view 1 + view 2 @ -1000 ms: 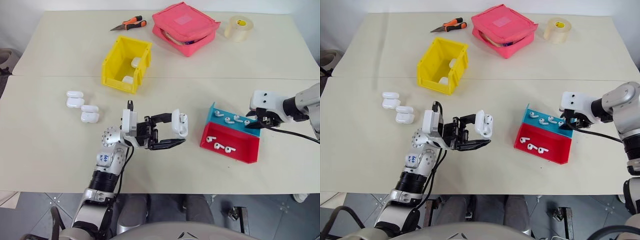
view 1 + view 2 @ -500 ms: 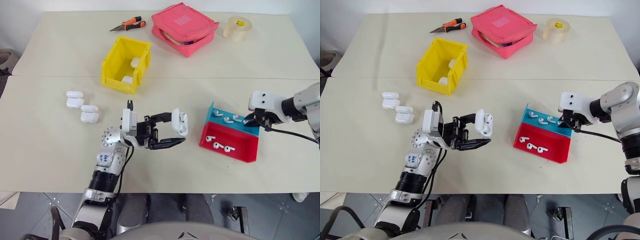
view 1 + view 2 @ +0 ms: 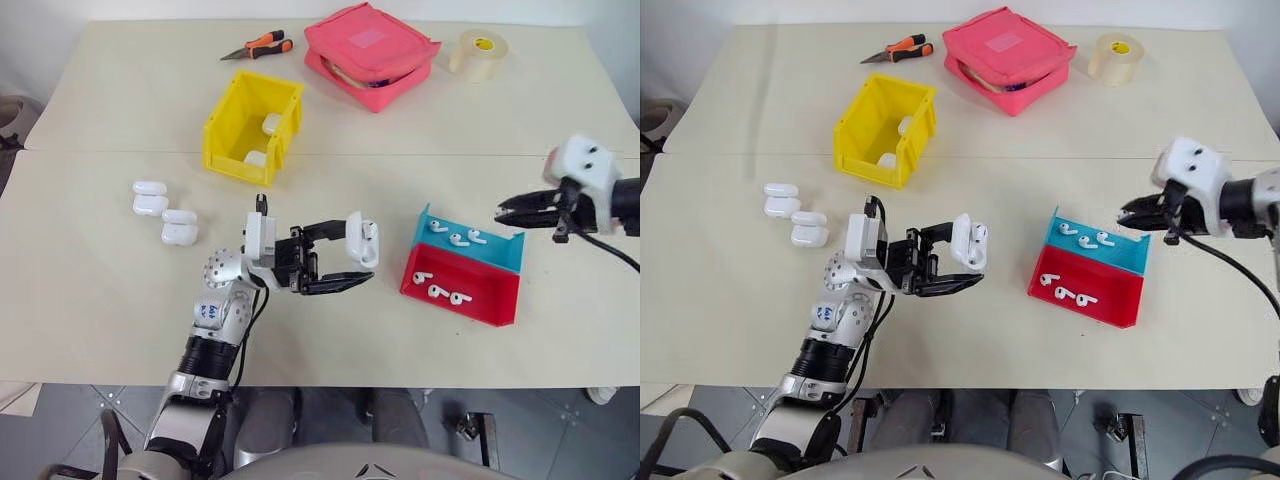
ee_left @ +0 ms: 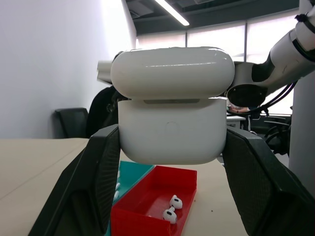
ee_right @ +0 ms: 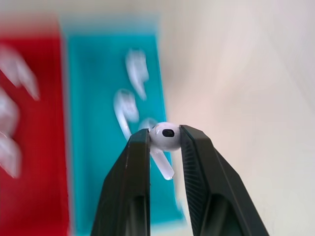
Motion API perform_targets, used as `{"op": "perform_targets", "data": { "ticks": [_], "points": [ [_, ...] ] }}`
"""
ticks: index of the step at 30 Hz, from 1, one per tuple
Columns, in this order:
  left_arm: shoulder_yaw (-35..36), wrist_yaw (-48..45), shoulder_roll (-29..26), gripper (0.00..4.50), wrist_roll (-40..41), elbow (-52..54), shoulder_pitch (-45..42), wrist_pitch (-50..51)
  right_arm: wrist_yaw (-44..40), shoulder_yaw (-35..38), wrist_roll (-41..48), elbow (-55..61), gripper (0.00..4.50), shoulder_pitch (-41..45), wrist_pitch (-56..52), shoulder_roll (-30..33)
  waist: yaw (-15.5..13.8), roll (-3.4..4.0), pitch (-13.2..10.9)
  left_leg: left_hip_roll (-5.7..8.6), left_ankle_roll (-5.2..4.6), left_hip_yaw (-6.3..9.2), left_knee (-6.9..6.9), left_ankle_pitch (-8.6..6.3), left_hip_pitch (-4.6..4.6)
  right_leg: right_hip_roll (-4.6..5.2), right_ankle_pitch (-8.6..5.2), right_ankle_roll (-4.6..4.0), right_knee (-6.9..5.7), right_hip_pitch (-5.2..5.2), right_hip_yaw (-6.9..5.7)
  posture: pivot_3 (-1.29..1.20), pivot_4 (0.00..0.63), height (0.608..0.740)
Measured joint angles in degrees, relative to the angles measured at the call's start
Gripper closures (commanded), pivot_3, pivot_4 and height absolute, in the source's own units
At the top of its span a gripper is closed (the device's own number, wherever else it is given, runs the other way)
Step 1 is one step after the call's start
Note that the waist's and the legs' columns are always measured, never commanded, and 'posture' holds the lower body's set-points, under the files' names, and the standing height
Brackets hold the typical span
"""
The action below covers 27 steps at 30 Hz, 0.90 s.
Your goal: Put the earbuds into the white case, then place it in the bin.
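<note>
My left pincer [image 3: 352, 262] pinches the white case [image 3: 362, 243], lid ajar, above the table's [image 3: 100, 290] near-middle; my right pincer [image 5: 165, 142] is pressed on one earbud [image 5: 164, 139], stem hanging, raised over the table's right edge, just beyond the blue tray [image 3: 470, 243]; three earbuds [image 3: 455, 238] lie in the blue tray, three more [image 3: 438, 290] in the red tray [image 3: 465, 295] touching it; the bin [image 3: 252, 128], yellow, sits left of centre, holding two cases; spare cases [image 3: 165, 213] rest toward the left edge.
</note>
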State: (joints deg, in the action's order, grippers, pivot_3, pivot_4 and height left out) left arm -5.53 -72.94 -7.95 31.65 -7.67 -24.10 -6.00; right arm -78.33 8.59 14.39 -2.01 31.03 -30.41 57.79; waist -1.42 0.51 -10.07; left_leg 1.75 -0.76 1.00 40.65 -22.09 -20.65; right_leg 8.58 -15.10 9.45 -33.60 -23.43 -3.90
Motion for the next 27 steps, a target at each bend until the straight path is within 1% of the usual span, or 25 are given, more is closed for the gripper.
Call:
{"op": "perform_targets", "data": {
  "ticks": [2,4,8,10,13,16,18,22,27],
  "points": [
    [0.0,-0.2,0.0,1.74,0.0,-0.1,-0.3,0.1,1.4,4.2,7.4,5.9,3.99,-3.0,-3.1,-4.9,0.0,-0.01,0.0,-0.02,0.01,0.01,0.02,-0.01,0.01,-0.01,0.00,0.00,-0.03,-0.01,-0.01,0.00,0.150,0.740],
    [0.0,-0.3,0.1,1.74,0.0,-0.6,-0.6,0.2,4.9,7.5,15.3,11.7,3.99,-6.2,-7.7,-11.4,0.0,0.00,0.0,-0.03,0.01,0.05,0.02,0.00,0.01,-0.01,0.00,0.00,-0.07,-0.02,0.00,0.00,0.150,0.740],
    [0.3,0.3,0.2,1.74,0.0,-2.1,-1.0,0.7,13.5,9.4,26.7,19.0,3.99,-8.6,-14.8,-20.4,-0.1,0.01,0.0,0.01,0.01,0.17,0.14,-0.01,0.00,0.01,0.00,0.00,-0.15,-0.04,0.07,0.00,0.150,0.740],
    [0.8,0.7,0.2,1.74,0.0,-2.4,-1.4,1.0,19.2,10.7,32.7,22.3,3.99,-9.6,-16.6,-26.2,-0.1,0.02,0.0,0.00,0.01,0.31,0.16,-0.01,0.00,0.00,0.00,-0.01,-0.18,-0.04,0.05,0.00,0.150,0.740],
    [1.1,1.1,0.1,1.74,-0.2,-2.4,-2.5,1.0,27.9,10.1,42.1,26.8,3.99,-13.0,-18.4,-35.6,0.0,0.03,0.0,0.05,0.02,0.46,0.18,-0.01,0.00,0.00,0.00,-0.01,-0.22,-0.05,0.09,0.00,0.150,0.740],
    [1.2,1.2,-0.1,1.74,-0.4,-2.5,-2.6,1.1,32.6,9.9,46.9,29.0,3.99,-13.9,-18.6,-36.6,0.0,0.03,0.0,0.11,0.00,0.49,0.20,-0.02,0.00,0.00,0.00,-0.01,-0.23,-0.04,0.12,0.00,0.150,0.740],
    [1.3,1.2,-0.4,1.74,-0.4,-2.5,-2.6,1.2,33.5,9.1,48.3,30.4,3.99,-15.1,-18.4,-36.6,0.0,0.03,0.0,0.10,0.00,0.49,0.18,-0.02,0.00,-0.01,0.00,-0.01,-0.23,-0.04,0.11,0.00,0.150,0.740],
    [1.5,1.2,-0.5,1.74,-0.5,-2.7,-2.6,1.3,35.3,6.8,49.5,31.0,3.99,-17.1,-17.9,-36.7,0.2,0.03,0.0,0.09,0.00,0.33,0.19,-0.02,0.01,-0.03,0.00,-0.01,-0.25,-0.04,0.13,0.00,0.150,0.740],
    [1.5,1.6,-0.4,1.74,-0.6,-4.2,-2.6,1.8,35.5,4.0,49.6,31.2,3.99,-19.4,-15.9,-36.6,0.1,0.03,0.0,0.10,-0.04,0.09,0.20,-0.04,0.01,-0.03,0.00,-0.01,-0.24,-0.04,0.14,0.00,0.150,0.740]
  ]
}}
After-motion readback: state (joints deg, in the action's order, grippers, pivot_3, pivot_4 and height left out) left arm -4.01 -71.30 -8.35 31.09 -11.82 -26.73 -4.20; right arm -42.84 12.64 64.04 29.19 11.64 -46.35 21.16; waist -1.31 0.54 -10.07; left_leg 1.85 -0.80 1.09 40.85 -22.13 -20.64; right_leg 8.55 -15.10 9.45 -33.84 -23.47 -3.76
